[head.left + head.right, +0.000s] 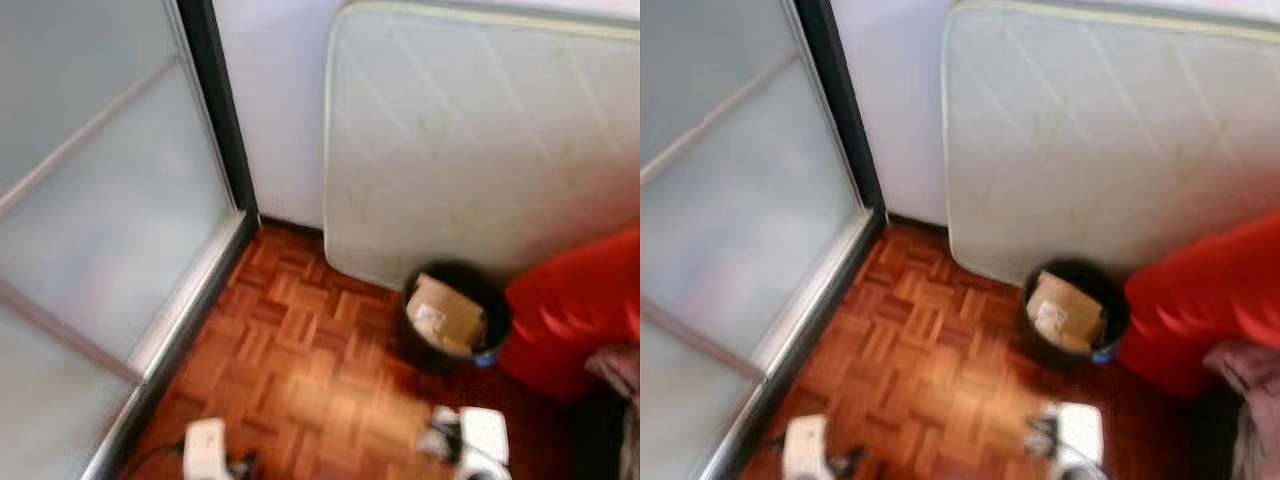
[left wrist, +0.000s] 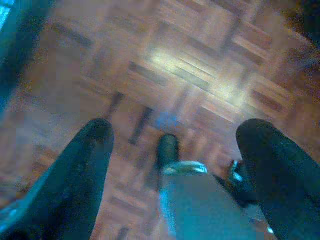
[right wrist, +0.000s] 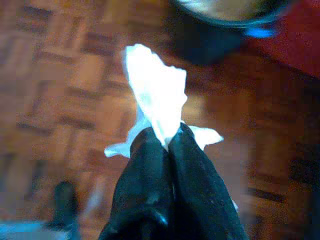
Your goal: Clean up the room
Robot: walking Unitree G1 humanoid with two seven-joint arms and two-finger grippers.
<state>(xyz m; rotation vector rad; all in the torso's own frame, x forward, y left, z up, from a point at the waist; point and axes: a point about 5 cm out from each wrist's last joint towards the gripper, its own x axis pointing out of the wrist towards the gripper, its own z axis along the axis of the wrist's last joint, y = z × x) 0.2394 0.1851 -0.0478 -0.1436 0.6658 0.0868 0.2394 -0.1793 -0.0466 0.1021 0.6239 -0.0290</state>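
Tissue (image 3: 156,95), white and crumpled, sits pinched between the closed fingers of the right claw (image 3: 171,137) above the parquet floor (image 1: 300,370). Just ahead of it stands the black bin (image 1: 457,318) holding cardboard, against a mattress (image 1: 480,140). Left claw (image 2: 177,145) hangs spread apart.

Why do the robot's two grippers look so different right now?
The right gripper is shut, pinching a crumpled white tissue; the left gripper is open and holds nothing. The right gripper points toward the black bin; the left gripper faces bare parquet floor. Both have two long black fingers and hang above the wooden floor.
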